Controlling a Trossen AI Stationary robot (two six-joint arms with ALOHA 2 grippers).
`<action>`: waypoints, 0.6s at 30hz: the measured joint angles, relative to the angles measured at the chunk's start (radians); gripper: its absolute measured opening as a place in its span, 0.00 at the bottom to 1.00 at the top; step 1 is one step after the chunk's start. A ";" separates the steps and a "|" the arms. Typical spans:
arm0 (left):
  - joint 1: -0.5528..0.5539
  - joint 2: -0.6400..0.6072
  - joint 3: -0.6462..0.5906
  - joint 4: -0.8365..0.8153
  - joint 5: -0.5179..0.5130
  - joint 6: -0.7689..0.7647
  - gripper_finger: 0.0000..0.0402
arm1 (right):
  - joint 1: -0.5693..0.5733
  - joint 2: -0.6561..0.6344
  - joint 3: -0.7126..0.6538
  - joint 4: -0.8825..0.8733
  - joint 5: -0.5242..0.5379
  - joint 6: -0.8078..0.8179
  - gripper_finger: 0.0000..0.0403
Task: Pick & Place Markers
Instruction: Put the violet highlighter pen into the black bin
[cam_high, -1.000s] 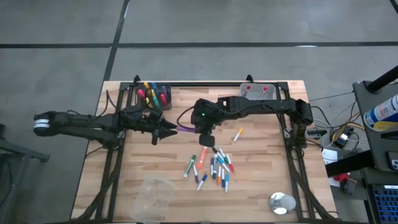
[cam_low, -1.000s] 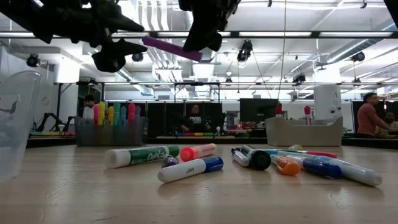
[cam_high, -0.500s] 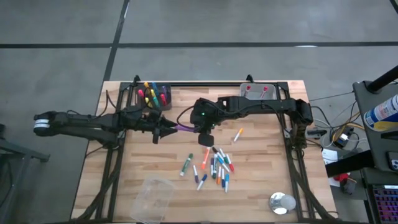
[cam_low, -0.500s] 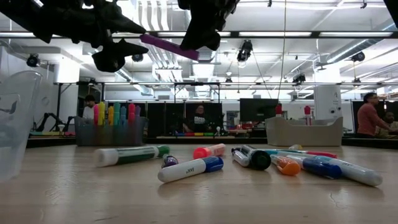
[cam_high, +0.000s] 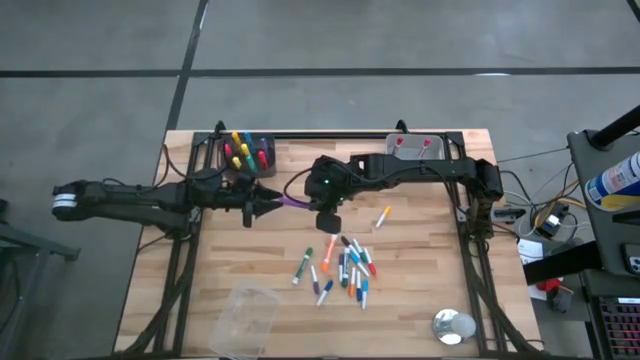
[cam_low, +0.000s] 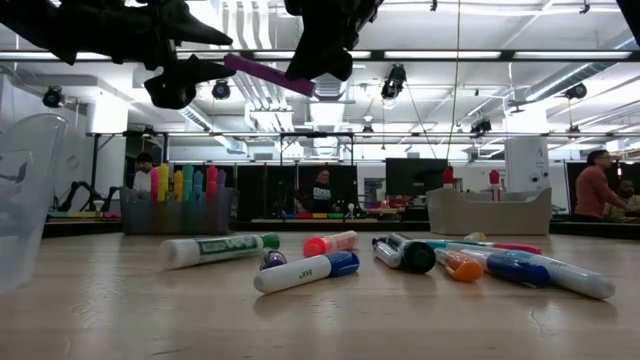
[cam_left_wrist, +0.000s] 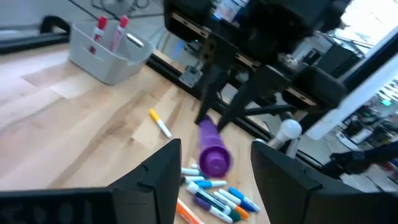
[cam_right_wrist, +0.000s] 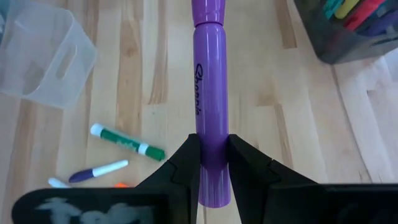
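Gripping a purple marker (cam_right_wrist: 210, 106) lettered "Sharpie", the right claw (cam_right_wrist: 210, 163) hovers.

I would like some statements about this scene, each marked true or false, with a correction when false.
1. The right gripper holds a purple marker above the table. True.
2. The left gripper is closed on the purple marker. False: its fingers stand open on either side of the marker's free end, not clamped on it.
3. A loose pile of markers lies on the wooden table. True.
4. The dark holder at the table's far left corner is empty. False: several coloured markers stand in it.
5. The clear plastic container holds markers. False: no markers show in it.
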 joint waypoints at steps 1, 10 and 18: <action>0.000 -0.001 0.000 0.000 -0.006 0.002 0.46 | 0.000 0.000 0.000 0.010 0.000 0.003 0.16; 0.000 -0.014 0.000 -0.003 -0.080 0.002 0.46 | -0.004 0.000 -0.001 0.064 0.005 0.021 0.16; -0.001 -0.046 -0.001 -0.002 -0.152 0.019 0.46 | -0.007 0.001 -0.012 0.094 0.038 0.031 0.16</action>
